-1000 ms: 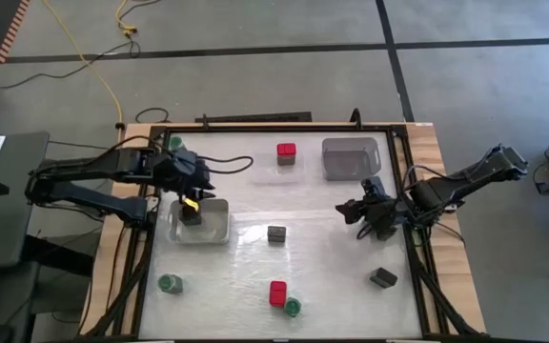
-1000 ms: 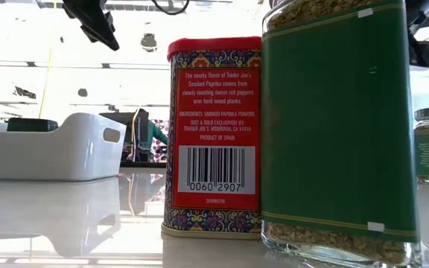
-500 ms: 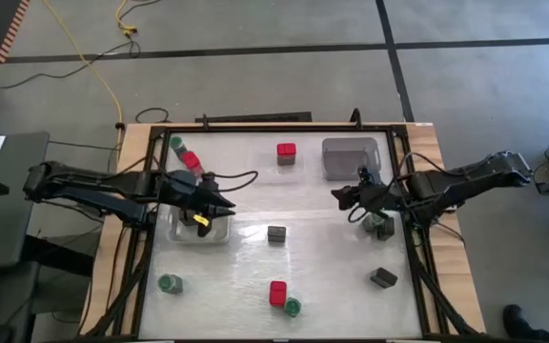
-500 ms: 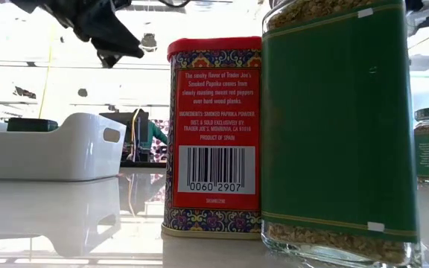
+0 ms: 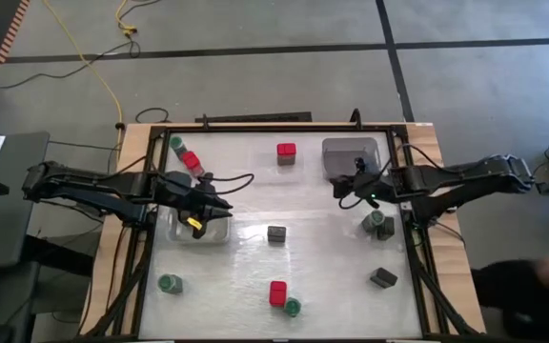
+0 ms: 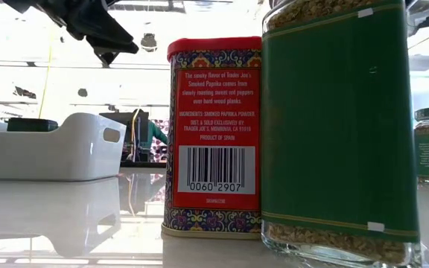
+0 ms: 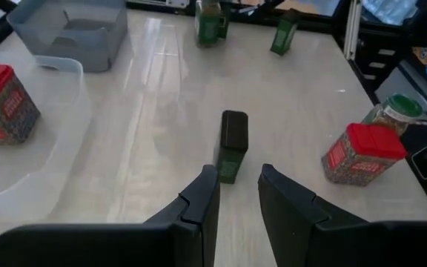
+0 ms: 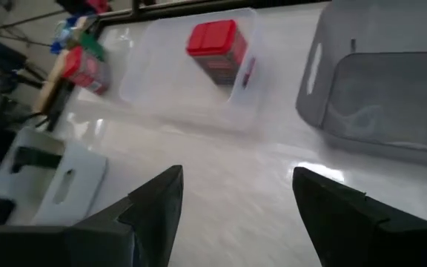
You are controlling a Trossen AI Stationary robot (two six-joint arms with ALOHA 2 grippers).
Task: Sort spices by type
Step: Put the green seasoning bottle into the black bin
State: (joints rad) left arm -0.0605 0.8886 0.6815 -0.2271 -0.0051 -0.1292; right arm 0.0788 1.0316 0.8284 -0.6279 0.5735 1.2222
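Spices stand scattered on the white table. A dark tin (image 5: 276, 232) stands mid-table, seen upright just ahead of my left fingers in the left wrist view (image 7: 233, 144). A red tin (image 5: 286, 151) stands at the far side inside a clear tray (image 8: 161, 81). Another red tin (image 5: 277, 292) and a green-lidded jar (image 5: 293, 307) stand together at the near edge. My left gripper (image 5: 223, 210) hangs only slightly open and empty above the white tray (image 5: 198, 229). My right gripper (image 5: 339, 191) stands open and empty beside the grey tray (image 5: 351, 157).
A red tin (image 5: 191, 160) and a green jar (image 5: 176, 143) stand at the far left corner. Another jar (image 5: 170, 283) is near left, two containers (image 5: 377, 224) and a dark tin (image 5: 383, 277) at the right. A black frame rail (image 5: 274, 127) rims the table.
My left gripper has sunk a little over the white tray and tipped from pointing steeply down to a shallower slant, reaching toward the table's right. My right gripper has swung from above the two containers at the right toward the far edge and the grey tray, uncovering them.
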